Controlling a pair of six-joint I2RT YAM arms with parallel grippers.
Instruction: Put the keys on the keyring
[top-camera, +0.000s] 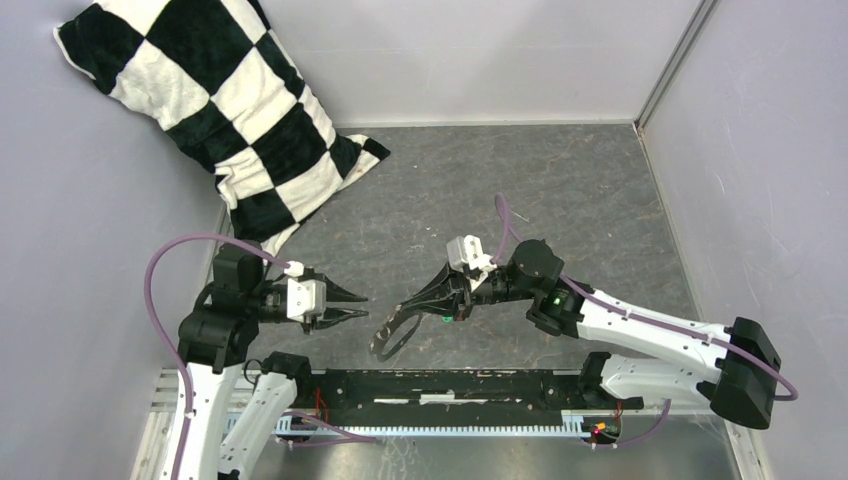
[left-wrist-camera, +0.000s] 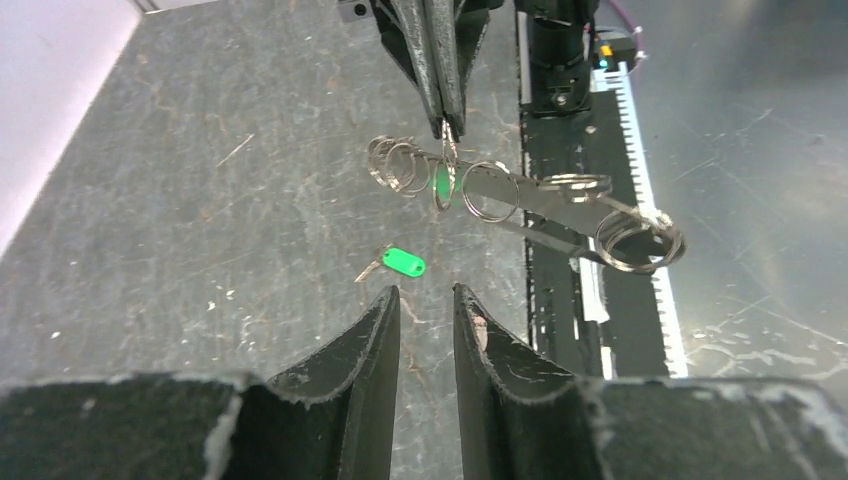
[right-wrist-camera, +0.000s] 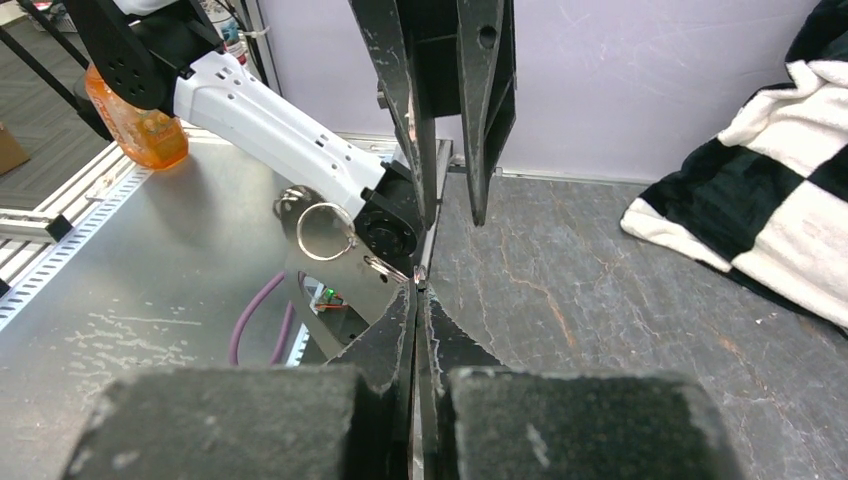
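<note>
The keyring (left-wrist-camera: 560, 205) is a thin silvery loop with several small split rings along it. My right gripper (left-wrist-camera: 447, 128) is shut on one of its split rings and holds it above the table; it hangs below the fingertips in the top view (top-camera: 388, 338) and shows in the right wrist view (right-wrist-camera: 385, 268). The key with the green tag (left-wrist-camera: 403, 262) lies flat on the grey table, just ahead of my left gripper (left-wrist-camera: 426, 292). That gripper is open with a narrow gap and empty. In the top view the left gripper (top-camera: 352, 306) faces the right gripper (top-camera: 402, 308) a short way apart. The key does not show clearly there.
A black and white checkered cloth (top-camera: 230, 110) lies at the back left, also in the right wrist view (right-wrist-camera: 770, 210). A black rail (top-camera: 450, 385) runs along the near edge under the keyring. An orange bottle (right-wrist-camera: 140, 120) stands beyond the table. Walls enclose the table.
</note>
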